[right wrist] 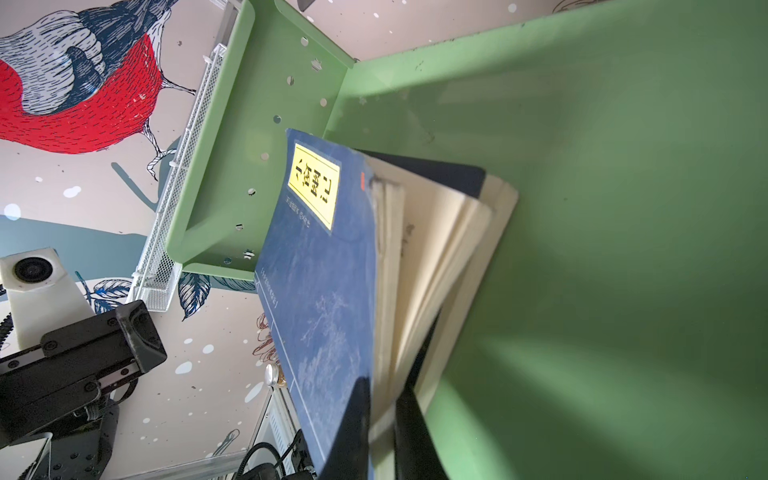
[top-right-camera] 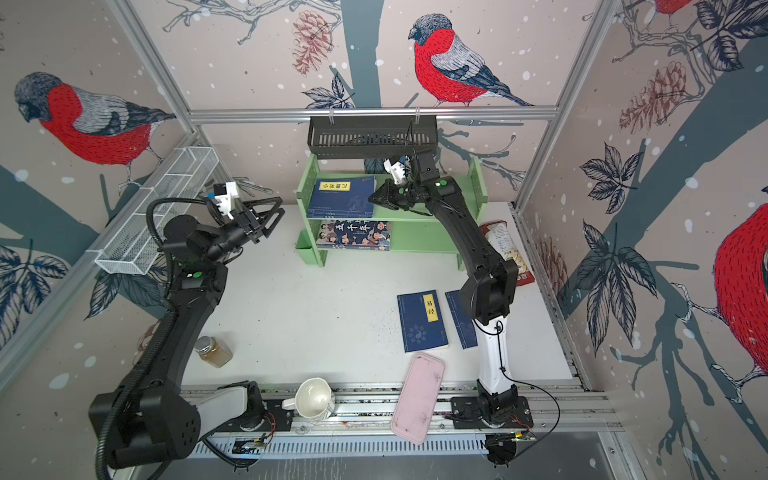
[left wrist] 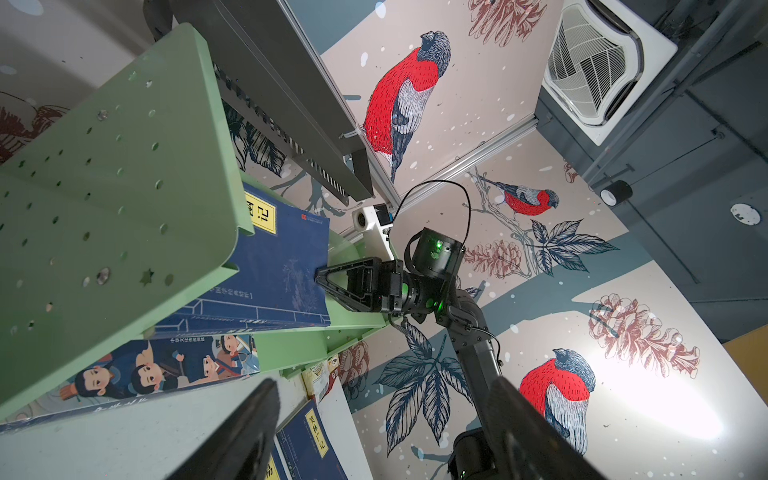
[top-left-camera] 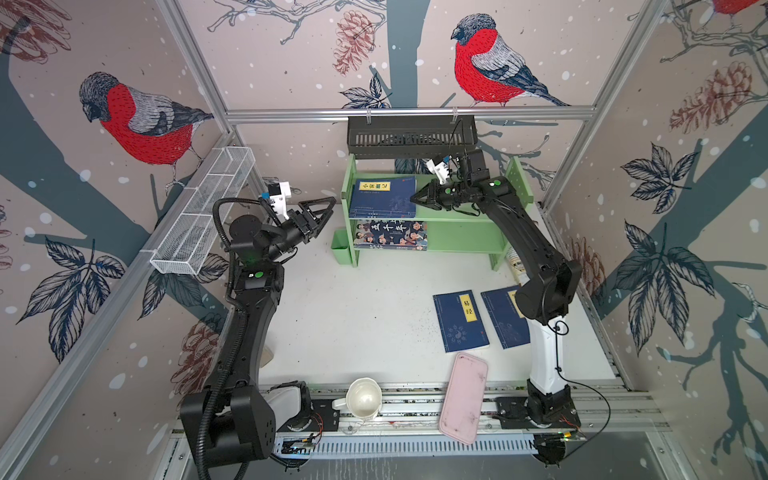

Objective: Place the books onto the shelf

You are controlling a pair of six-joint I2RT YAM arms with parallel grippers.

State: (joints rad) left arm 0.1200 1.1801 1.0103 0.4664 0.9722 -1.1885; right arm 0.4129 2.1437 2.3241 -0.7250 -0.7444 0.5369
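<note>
At the left of both top views the left gripper [top-left-camera: 326, 216] is seen hovering just short of the shelf [top-left-camera: 348, 195], its jaws spread wide with nothing between them. At centre, the upper tier is occupied by a navy book [top-left-camera: 382, 197], and the cartoon book [top-left-camera: 390, 235] is laid flat on the lower tier. The right gripper [top-left-camera: 413, 198] is closed on the right-hand edge of that navy book. At lower right, a second navy paperback [top-left-camera: 459, 320] and a third navy paperback [top-left-camera: 503, 320] are found lying flat on the table [top-left-camera: 353, 324], side by side, the latter partly hidden by the right arm.

These paperbacks are judged light, thin and floppy, with smooth covers. A flat one is probably best raised at a free edge. The whole thickness should then be pinched near the spine, since a partial bite lets pages splay.

That splaying is shown only in the right wrist view. Pages are fanned beside the fingers [right wrist: 359, 415], which seem clamped on the cover and a few leaves only. Another dark cover [right wrist: 453, 170] is glimpsed beneath. The table paperbacks are missed there entirely and are laid out plainly only from above.
</note>
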